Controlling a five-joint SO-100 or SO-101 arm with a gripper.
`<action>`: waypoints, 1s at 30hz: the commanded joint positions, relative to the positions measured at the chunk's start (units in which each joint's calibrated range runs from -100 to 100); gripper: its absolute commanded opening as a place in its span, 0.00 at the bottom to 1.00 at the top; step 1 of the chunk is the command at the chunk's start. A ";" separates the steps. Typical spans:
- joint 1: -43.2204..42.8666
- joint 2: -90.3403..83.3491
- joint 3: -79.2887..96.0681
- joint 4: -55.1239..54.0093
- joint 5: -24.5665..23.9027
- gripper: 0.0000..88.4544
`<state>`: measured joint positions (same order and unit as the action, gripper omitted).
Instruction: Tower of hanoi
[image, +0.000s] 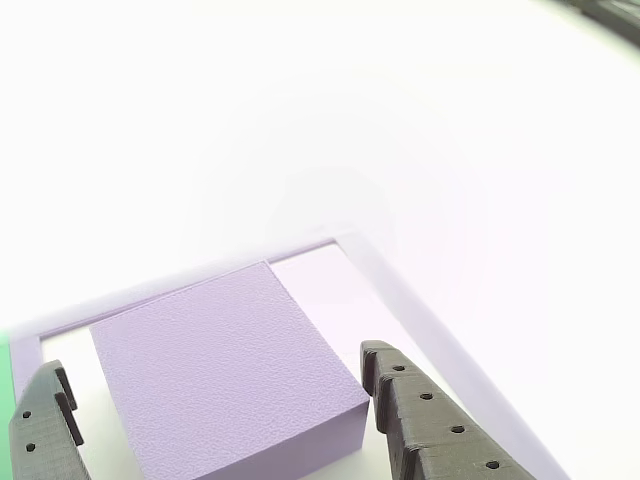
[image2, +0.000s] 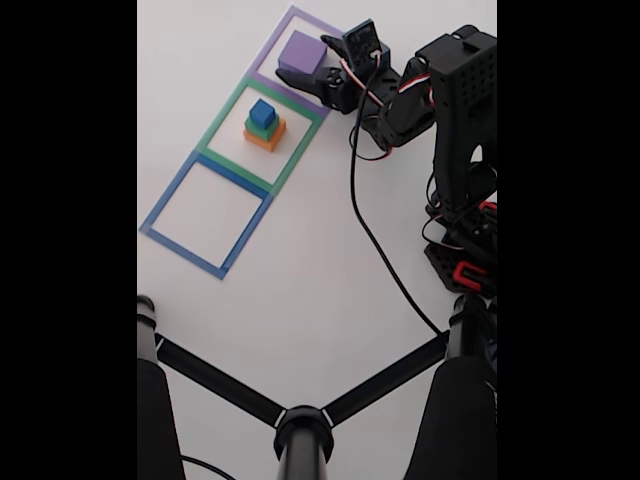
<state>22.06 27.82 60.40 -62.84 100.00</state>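
Purple block (image: 225, 370): matte, finely grained faces, sharp square edges; judged light and stiff, foam-like, with enough texture to resist slipping.
Location: inside the purple square outline (image2: 268, 57), at about 12 o'clock of the fixed view, alone on the white table (image2: 320, 270).
Gripper (image: 215, 420): spread wide, one toothed finger either side of the block, neither clearly touching it.
Hold: judged best low on two opposite side faces, squarely across the flats.
Other blocks: orange block (image2: 265, 138), green block (image2: 262, 127) and blue block (image2: 263, 113) stacked in the green square outline (image2: 228, 118), toward 7 o'clock of the purple block.
Open room: blue square outline (image2: 165, 205) vacant; bare table at 6 o'clock.
Edges: cable (image2: 375, 240) near the arm (image2: 455, 100).
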 joint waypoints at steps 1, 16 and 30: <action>0.01 0.07 -1.29 -1.63 0.00 0.36; -0.37 0.23 -1.20 -1.71 0.00 0.29; -0.60 0.47 -1.20 -1.79 0.00 0.19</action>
<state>21.90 28.49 60.31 -63.00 100.00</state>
